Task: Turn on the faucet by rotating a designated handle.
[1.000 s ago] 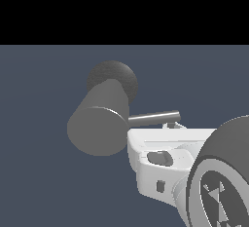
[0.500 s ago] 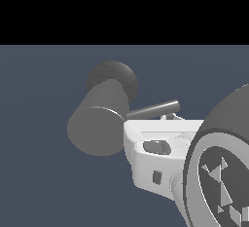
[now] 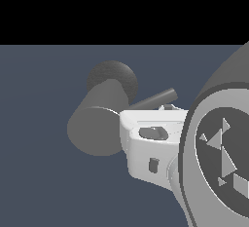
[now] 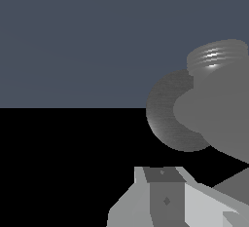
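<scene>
In the exterior view the faucet (image 3: 97, 126) is a thick matte grey cylinder with its flat round end facing the camera, set on a darker rounded base (image 3: 114, 77). The handle (image 3: 154, 100), a thin grey rod, juts from it toward the exterior view's right with its free end raised. My gripper (image 3: 168, 107) sits just under the rod, behind the white hand (image 3: 146, 148). Only a small bit of the fingers peeks out, so their spacing is hidden. In the wrist view the faucet's grey body (image 4: 214, 114) looms close beyond one grey finger (image 4: 165, 197).
A large round arm joint (image 3: 219, 148) fills the exterior view's right side and blocks what lies behind it. The floor (image 3: 39, 123) is a plain dark blue-grey surface around the faucet.
The handle's free end has swung upward from nearly level to a clear upward slant. The white hand has risen with it and moved slightly toward the faucet.
</scene>
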